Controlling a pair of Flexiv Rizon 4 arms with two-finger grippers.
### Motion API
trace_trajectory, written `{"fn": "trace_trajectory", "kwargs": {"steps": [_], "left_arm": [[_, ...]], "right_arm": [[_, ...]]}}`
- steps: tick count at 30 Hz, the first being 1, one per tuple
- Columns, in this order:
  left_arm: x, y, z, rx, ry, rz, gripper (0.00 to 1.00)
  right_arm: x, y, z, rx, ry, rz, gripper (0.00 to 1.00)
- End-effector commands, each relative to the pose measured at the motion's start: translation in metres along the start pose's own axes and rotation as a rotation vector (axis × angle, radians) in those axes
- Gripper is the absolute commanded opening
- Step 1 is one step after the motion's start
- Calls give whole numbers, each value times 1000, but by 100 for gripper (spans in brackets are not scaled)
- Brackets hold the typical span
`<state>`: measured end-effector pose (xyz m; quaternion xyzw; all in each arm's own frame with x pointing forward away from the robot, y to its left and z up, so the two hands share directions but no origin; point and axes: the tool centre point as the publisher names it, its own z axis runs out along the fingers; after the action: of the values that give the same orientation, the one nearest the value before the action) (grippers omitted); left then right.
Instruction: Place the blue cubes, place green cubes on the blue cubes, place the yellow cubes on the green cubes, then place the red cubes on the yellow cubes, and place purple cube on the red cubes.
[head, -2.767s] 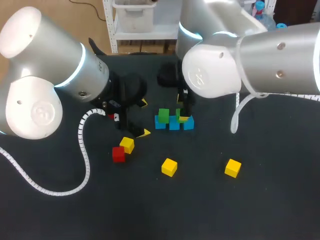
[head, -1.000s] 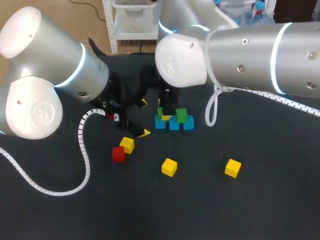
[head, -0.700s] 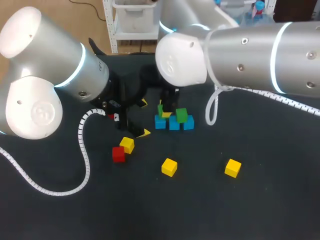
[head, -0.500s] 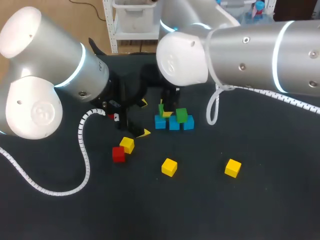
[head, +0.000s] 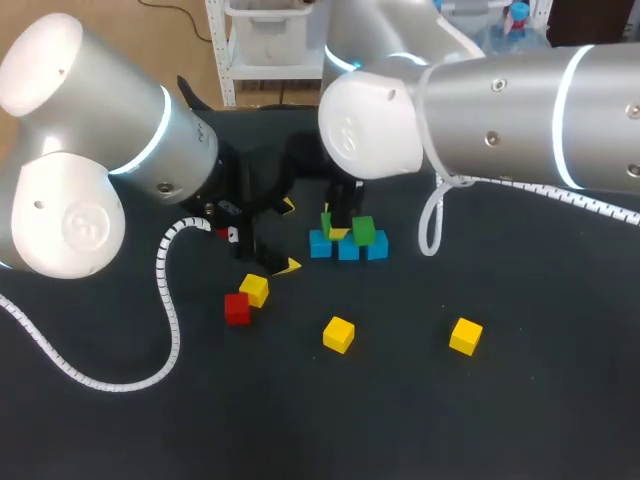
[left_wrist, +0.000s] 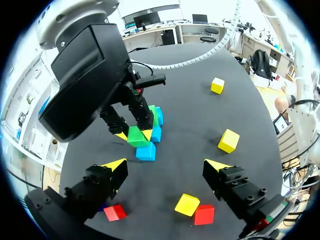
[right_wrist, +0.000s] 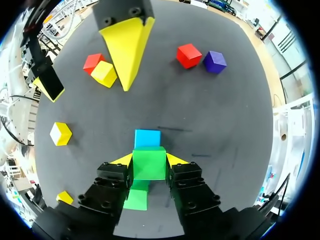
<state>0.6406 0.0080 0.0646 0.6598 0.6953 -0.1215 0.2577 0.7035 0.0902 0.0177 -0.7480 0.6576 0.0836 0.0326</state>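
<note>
**Head view.** The right hand (head: 330, 226), which comes in past the middle, is clamped on a green cube (head: 325, 220) above the left end of the row of blue cubes (head: 348, 247). A second green cube (head: 363, 231) is already seated on the row, toward its other end. The left hand (head: 289, 237) hangs just beside the row, with its fingers apart and nothing between them. Loose yellow cubes (head: 339, 333) and a red cube (head: 237, 309) lie on the tabletop (head: 400, 420), well apart from the row.

**Left wrist view.** The left hand's own fingers are seen spread wide and empty. Ahead of them, the green cube (left_wrist: 137, 136) is pinched on two opposite faces, just over the end blue cube (left_wrist: 146, 151). Whether the two cubes touch cannot be told.

**Right wrist view.** The green cube (right_wrist: 149, 162) fills the gap between the yellow tips, its flat sides square against them. A blue cube (right_wrist: 147, 138) shows just ahead of it, and the second green cube (right_wrist: 136, 197) lies under the hand. A purple cube (right_wrist: 214, 62) waits far ahead, beside another red cube (right_wrist: 189, 55).

**Handling.** The cubes are judged to be small, rigid and light, with smooth faces. A modest squeeze should hold one, though a skewed grip could let it twist or slip. Each is best taken on two opposite flat faces at mid-height, so that the underside is left free to seat. The stack is loose, so a cube should be squared to the row and released gently, or its neighbours may be nudged off.
</note>
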Motion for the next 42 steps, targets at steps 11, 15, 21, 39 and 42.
{"fn": "trace_trajectory", "kwargs": {"steps": [11,15,21,39,42], "left_arm": [[2,0,0,1,-6,3,100],[2,0,0,1,-6,3,100],[2,0,0,1,-6,3,100],[2,0,0,1,-6,3,100],[2,0,0,1,-6,3,100]], "right_arm": [[2,6,1,1,6,5,2],[0,7,2,-1,6,2,2],[-1,7,2,-4,8,-2,4],[2,3,-7,17,-25,8,100],[7,-2,-14,37,-41,21,100]]}}
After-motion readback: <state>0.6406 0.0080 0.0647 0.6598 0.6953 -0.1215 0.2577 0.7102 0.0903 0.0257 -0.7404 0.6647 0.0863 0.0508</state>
